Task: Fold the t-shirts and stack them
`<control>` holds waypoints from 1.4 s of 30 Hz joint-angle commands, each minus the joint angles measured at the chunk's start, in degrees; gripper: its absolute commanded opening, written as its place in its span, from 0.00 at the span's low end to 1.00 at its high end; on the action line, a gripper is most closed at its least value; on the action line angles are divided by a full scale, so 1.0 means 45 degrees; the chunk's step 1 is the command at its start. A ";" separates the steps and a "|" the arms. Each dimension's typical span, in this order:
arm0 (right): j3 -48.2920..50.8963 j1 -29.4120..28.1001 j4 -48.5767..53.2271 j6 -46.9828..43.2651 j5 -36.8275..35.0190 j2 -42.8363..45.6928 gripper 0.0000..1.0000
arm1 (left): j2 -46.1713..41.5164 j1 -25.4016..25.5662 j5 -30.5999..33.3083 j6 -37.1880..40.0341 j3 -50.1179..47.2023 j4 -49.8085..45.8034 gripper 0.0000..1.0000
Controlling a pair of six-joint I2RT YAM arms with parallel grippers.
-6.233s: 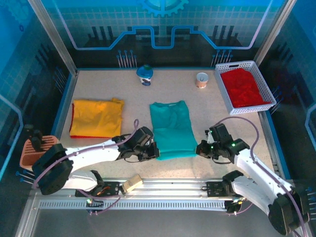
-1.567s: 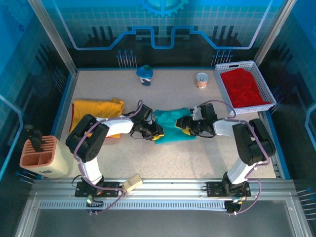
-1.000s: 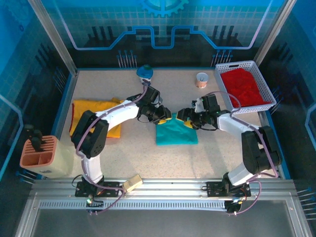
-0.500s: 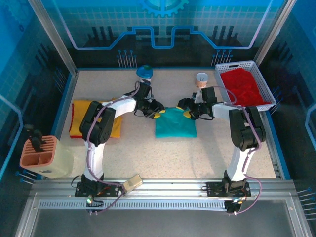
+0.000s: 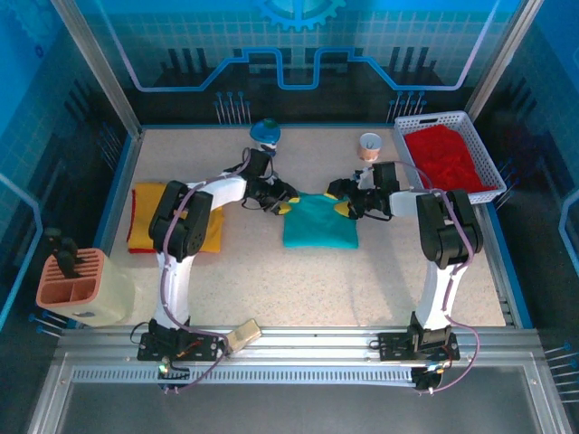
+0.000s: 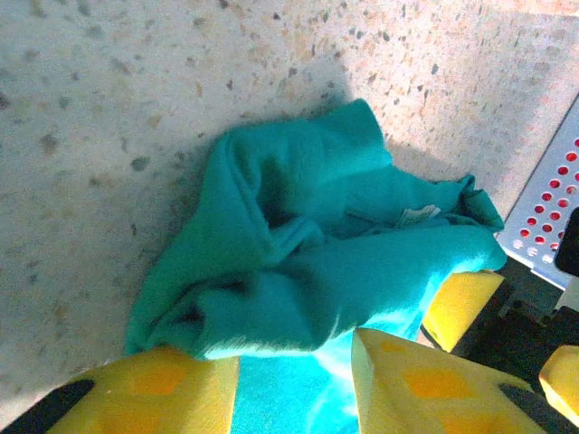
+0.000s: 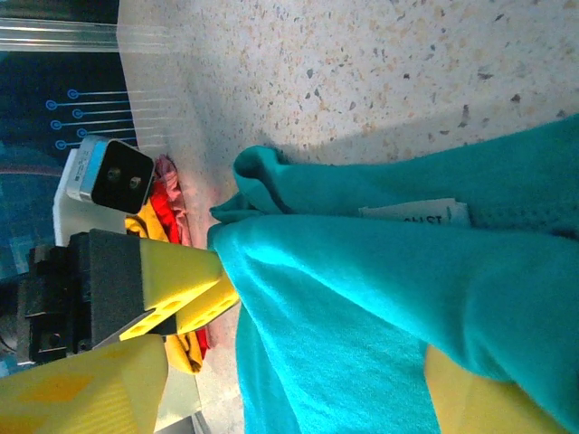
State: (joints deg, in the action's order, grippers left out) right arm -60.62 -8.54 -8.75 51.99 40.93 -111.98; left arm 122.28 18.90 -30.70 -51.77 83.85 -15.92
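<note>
Both the left gripper (image 5: 282, 203) and right gripper (image 5: 341, 202) are clamping the teal t-shirt (image 5: 319, 224)'s far corners; uneven release risks skewing the fold.

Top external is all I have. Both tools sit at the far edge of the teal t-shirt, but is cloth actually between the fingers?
Observer: Yes on the left. In the left wrist view the teal t-shirt runs down between the left tool's yellow pads.
Operator: Right side?
Observer: Same. In the right wrist view the right tool has teal cloth passing between its pads.
Operator: Which end of the shirt is up there?
Observer: The collar end. A small white neck label shows in the right wrist view, lying just past the folded edge.
</note>
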 commanded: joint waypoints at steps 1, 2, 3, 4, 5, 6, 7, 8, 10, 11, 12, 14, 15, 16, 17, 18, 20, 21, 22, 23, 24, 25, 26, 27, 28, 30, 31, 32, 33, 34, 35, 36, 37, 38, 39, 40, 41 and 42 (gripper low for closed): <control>-0.0132 0.0268 0.1044 -0.0459 -0.0167 0.1023 0.77 | -0.1271 -0.0244 0.0385 0.0869 0.0500 -0.1139 0.39; -0.0176 0.0285 0.1272 -0.0598 -0.0137 0.1306 0.77 | -0.1466 -0.0268 0.0403 0.1069 0.0435 -0.1279 0.39; -0.0198 0.0282 0.1454 -0.0730 -0.0120 0.1557 0.78 | -0.1655 -0.0273 0.0462 0.1363 0.0374 -0.1481 0.40; -0.0211 0.0295 0.1674 -0.0931 -0.0099 0.1855 0.78 | -0.1876 -0.0254 0.0610 0.1760 0.0290 -0.1752 0.41; -0.0201 0.0293 0.1933 -0.1121 -0.0092 0.2207 0.79 | -0.2119 -0.0254 0.0762 0.2167 0.0112 -0.1873 0.43; -0.0235 0.0282 0.2170 -0.1322 -0.0075 0.2455 0.80 | -0.2359 -0.0236 0.0870 0.2520 -0.0118 -0.1881 0.45; -0.0302 0.0283 0.2518 -0.1576 -0.0023 0.2728 0.81 | -0.2640 -0.0239 0.1075 0.2918 -0.0465 -0.1856 0.48; -0.0379 0.0276 0.2970 -0.1885 -0.0004 0.2957 0.82 | -0.2952 -0.0234 0.1313 0.3290 -0.0878 -0.1801 0.52; -0.0476 0.0276 0.3874 -0.2461 -0.0115 0.3386 0.87 | -0.3526 -0.0240 0.1559 0.3907 -0.1767 -0.1430 0.59; -0.0442 0.0285 0.4319 -0.2704 -0.0251 0.3655 0.92 | -0.3821 -0.0234 0.1664 0.4101 -0.2309 -0.1140 0.63; -0.0341 0.0294 0.4550 -0.2870 -0.0339 0.3884 0.94 | -0.4005 -0.0234 0.1703 0.4211 -0.2687 -0.0892 0.65; 0.0079 0.0292 0.4770 -0.3174 -0.0570 0.4421 0.98 | -0.4136 -0.0235 0.1586 0.4407 -0.3214 -0.0709 0.66; 0.0320 0.0285 0.4839 -0.3276 -0.0684 0.4614 0.99 | -0.4061 -0.0234 0.1553 0.4450 -0.3261 -0.0832 0.66; 0.0571 0.0283 0.4884 -0.3380 -0.0847 0.4873 1.00 | -0.3937 -0.0205 0.1688 0.4509 -0.3249 -0.1110 0.66; 0.0823 0.0292 0.4960 -0.3477 -0.1033 0.5130 1.00 | -0.3733 -0.0130 0.1987 0.4594 -0.3155 -0.1491 0.65; 0.1070 0.0288 0.5034 -0.3567 -0.1190 0.5355 1.00 | -0.3531 -0.0067 0.2160 0.4716 -0.3017 -0.1804 0.63; 0.1616 0.0272 0.5129 -0.3800 -0.1542 0.5816 1.00 | -0.3067 0.0180 0.2237 0.5043 -0.2719 -0.2127 0.60; 0.1822 0.0275 0.5175 -0.3882 -0.1584 0.5976 1.00 | -0.2899 0.0298 0.2221 0.5132 -0.2619 -0.2099 0.59; 0.2091 0.0275 0.5228 -0.4005 -0.1623 0.6135 1.00 | -0.2723 0.0430 0.2249 0.5174 -0.2568 -0.1942 0.58; 0.2200 0.0271 0.5349 -0.4146 -0.1604 0.6216 1.00 | -0.2583 0.0533 0.2281 0.5176 -0.2531 -0.1752 0.58; 0.2465 0.0265 0.5499 -0.4267 -0.1608 0.6285 1.00 | -0.2445 0.0599 0.2309 0.5157 -0.2441 -0.1633 0.58; 0.2673 0.0275 0.5655 -0.4387 -0.1632 0.6328 1.00 | -0.2259 0.0656 0.2310 0.5156 -0.2328 -0.1553 0.57; 0.2850 0.0276 0.5823 -0.4545 -0.1634 0.6385 1.00 | -0.2066 0.0720 0.2300 0.5128 -0.2212 -0.1448 0.57; 0.3002 0.0276 0.5885 -0.4606 -0.1647 0.6441 1.00 | -0.1919 0.0761 0.2274 0.5075 -0.2132 -0.1330 0.57; 0.3189 0.0291 0.5876 -0.4609 -0.1610 0.6491 1.00 | -0.1708 0.0788 0.2206 0.5007 -0.1995 -0.1208 0.57; 0.3478 0.0284 0.5822 -0.4598 -0.1473 0.6581 1.00 | -0.1321 0.0907 0.2089 0.4951 -0.1715 -0.1166 0.57; 0.3615 0.0282 0.5826 -0.4568 -0.1457 0.6640 1.00 | -0.1177 0.0972 0.2047 0.4925 -0.1578 -0.1122 0.56; 0.3709 0.0300 0.5832 -0.4565 -0.1463 0.6707 1.00 | -0.1068 0.1029 0.1990 0.4871 -0.1506 -0.1021 0.56; 0.3787 0.0312 0.5831 -0.4543 -0.1482 0.6757 1.00 | -0.0979 0.1067 0.1899 0.4813 -0.1434 -0.0933 0.56; 0.3839 0.0311 0.5825 -0.4507 -0.1498 0.6827 1.00 | -0.0897 0.1092 0.1782 0.4725 -0.1360 -0.0879 0.55; 0.3894 0.0316 0.5813 -0.4456 -0.1534 0.6904 1.00 | -0.0802 0.1113 0.1708 0.4643 -0.1275 -0.0871 0.54; 0.3919 0.0329 0.5797 -0.4424 -0.1548 0.6943 1.00 | -0.0718 0.1149 0.1623 0.4583 -0.1190 -0.0893 0.53; 0.3920 0.0343 0.5764 -0.4370 -0.1542 0.6992 1.00 | -0.0642 0.1164 0.1519 0.4532 -0.1112 -0.0913 0.52; 0.3920 0.0360 0.5764 -0.4312 -0.1546 0.7031 1.00 | -0.0592 0.1198 0.1469 0.4489 -0.1068 -0.0932 0.52; 0.3902 0.0357 0.5759 -0.4270 -0.1533 0.7040 1.00 | -0.0574 0.1244 0.1494 0.4409 -0.1057 -0.0953 0.52; 0.3865 0.0373 0.5773 -0.4258 -0.1498 0.7072 1.00 | -0.0562 0.1286 0.1439 0.4343 -0.1052 -0.0972 0.51; 0.3814 0.0373 0.5826 -0.4255 -0.1512 0.7090 1.00 | -0.0559 0.1322 0.1323 0.4237 -0.1063 -0.0954 0.50; 0.3757 0.0409 0.5884 -0.4267 -0.1526 0.7092 1.00 | -0.0572 0.1347 0.1226 0.4097 -0.1098 -0.0908 0.49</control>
State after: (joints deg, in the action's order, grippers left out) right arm -43.33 -7.79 16.69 32.95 34.26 -81.21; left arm 116.95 22.79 -21.06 -31.79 77.60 -25.34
